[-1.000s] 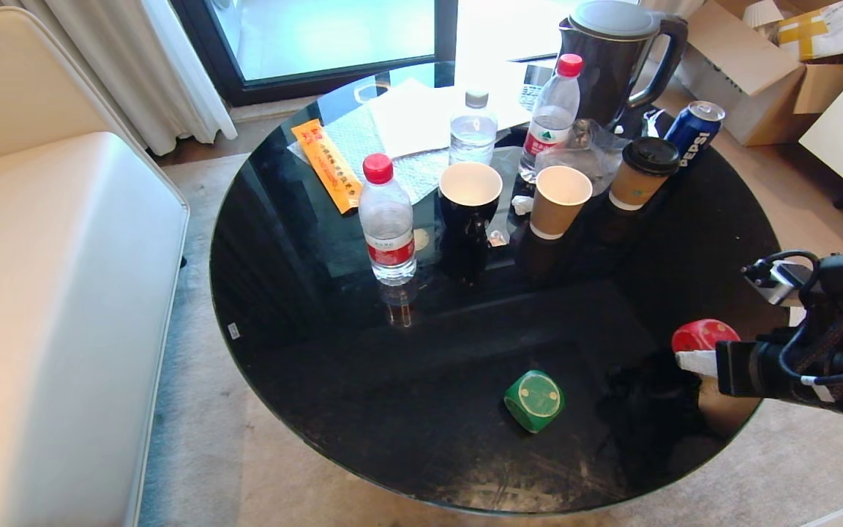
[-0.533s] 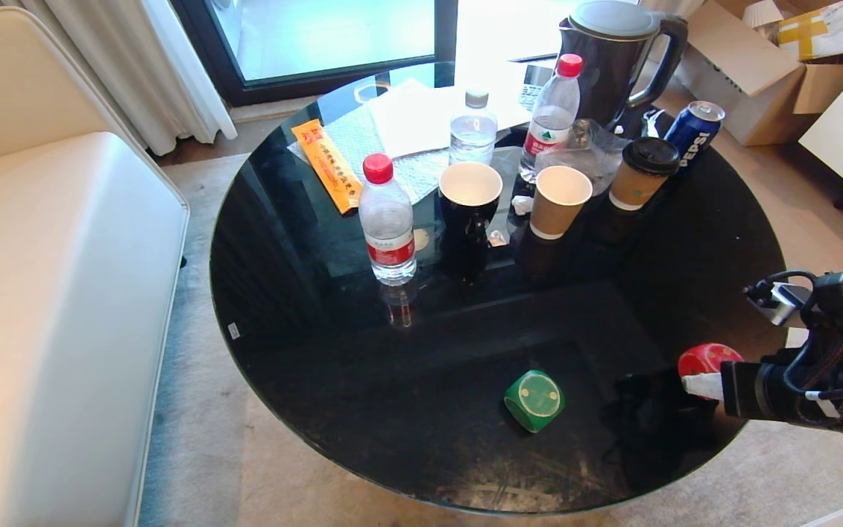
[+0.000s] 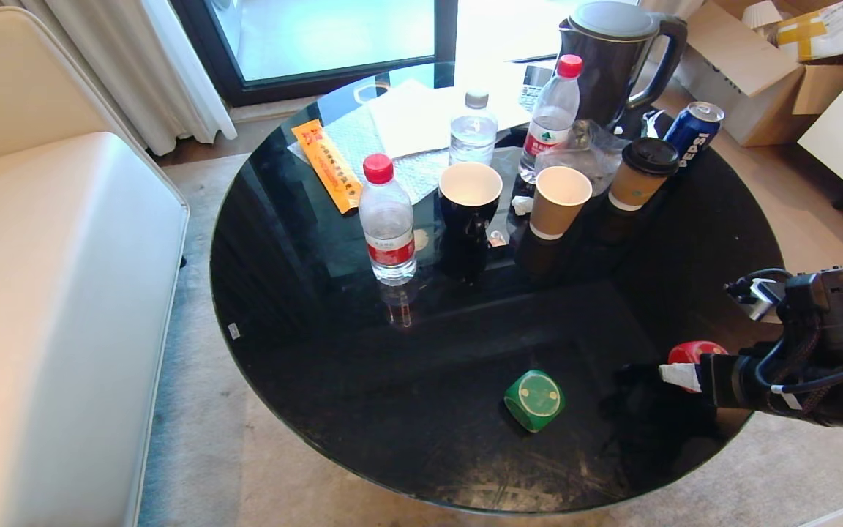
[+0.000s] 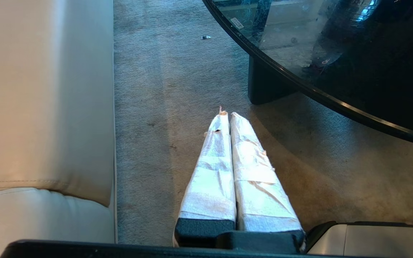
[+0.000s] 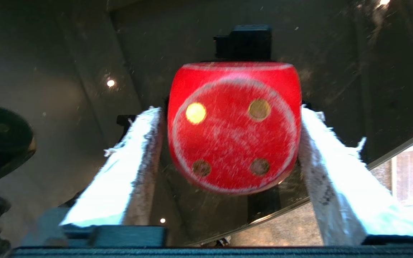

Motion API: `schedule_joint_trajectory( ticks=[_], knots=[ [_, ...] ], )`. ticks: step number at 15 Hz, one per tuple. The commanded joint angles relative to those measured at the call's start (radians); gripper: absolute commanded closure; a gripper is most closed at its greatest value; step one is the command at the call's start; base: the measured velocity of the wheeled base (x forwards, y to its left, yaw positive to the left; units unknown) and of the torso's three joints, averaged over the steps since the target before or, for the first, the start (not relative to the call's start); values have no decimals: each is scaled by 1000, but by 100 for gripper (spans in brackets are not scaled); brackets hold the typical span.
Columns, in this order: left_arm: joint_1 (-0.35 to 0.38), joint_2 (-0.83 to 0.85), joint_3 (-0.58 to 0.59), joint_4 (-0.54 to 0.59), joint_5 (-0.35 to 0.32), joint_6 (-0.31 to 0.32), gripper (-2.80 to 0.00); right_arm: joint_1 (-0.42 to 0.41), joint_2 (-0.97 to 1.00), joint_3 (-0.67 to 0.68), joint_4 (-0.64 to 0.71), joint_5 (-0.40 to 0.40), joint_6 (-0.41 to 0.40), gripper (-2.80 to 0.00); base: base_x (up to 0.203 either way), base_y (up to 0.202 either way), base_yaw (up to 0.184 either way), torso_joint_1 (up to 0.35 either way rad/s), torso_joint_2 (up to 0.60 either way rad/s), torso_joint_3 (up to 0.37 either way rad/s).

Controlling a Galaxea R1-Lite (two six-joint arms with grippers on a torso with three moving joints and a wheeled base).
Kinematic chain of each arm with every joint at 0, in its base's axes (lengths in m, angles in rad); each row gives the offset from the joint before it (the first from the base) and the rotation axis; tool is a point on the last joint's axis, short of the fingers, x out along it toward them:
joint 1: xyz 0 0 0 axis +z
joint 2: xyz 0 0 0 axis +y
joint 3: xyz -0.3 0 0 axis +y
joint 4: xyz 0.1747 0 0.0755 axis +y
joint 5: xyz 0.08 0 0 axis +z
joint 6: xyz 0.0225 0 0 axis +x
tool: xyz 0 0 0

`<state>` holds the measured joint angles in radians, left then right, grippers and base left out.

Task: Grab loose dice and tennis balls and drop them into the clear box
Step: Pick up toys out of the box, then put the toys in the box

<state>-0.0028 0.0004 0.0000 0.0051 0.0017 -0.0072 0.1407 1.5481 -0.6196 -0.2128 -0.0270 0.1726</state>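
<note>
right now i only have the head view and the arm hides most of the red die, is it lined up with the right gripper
Observer: Yes. The right wrist view shows the red die centred straight ahead of the right gripper.
Operator: which face points at that camera
Observer: The four-dot face.
Operator: and the left arm, can't see it at all
Observer: The left gripper hangs over the carpet, between the sofa and the table, jaws shut.
</note>
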Motion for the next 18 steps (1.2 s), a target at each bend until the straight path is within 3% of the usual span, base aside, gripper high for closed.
schedule_joint_trajectory(
  ticks=[1, 5, 6, 13, 18],
  knots=[
    [0, 1, 0, -1, 1, 0, 0, 2, -2, -25, -9, -22, 2, -280, 0, 0, 0, 0, 0, 0],
    [0, 1, 0, -1, 1, 0, 0, -1, 20, -34, -41, -24, 4, -280, 0, 0, 0, 0, 0, 0],
    [0, 1, 0, -1, 1, 0, 0, 0, 31, -33, -65, -22, 3, 0, 0, 0, 0, 0, 0, 0],
    [0, 1, 0, -1, 1, 0, 0, 0, -44, -25, -63, -27, 4, 0, 0, 0, 0, 0, 0, 0],
    [0, 1, 0, -1, 1, 0, 0, -15, -392, 12, 45, -67, 6, 0, 0, 0, 0, 0, 0, 0]
  ],
)
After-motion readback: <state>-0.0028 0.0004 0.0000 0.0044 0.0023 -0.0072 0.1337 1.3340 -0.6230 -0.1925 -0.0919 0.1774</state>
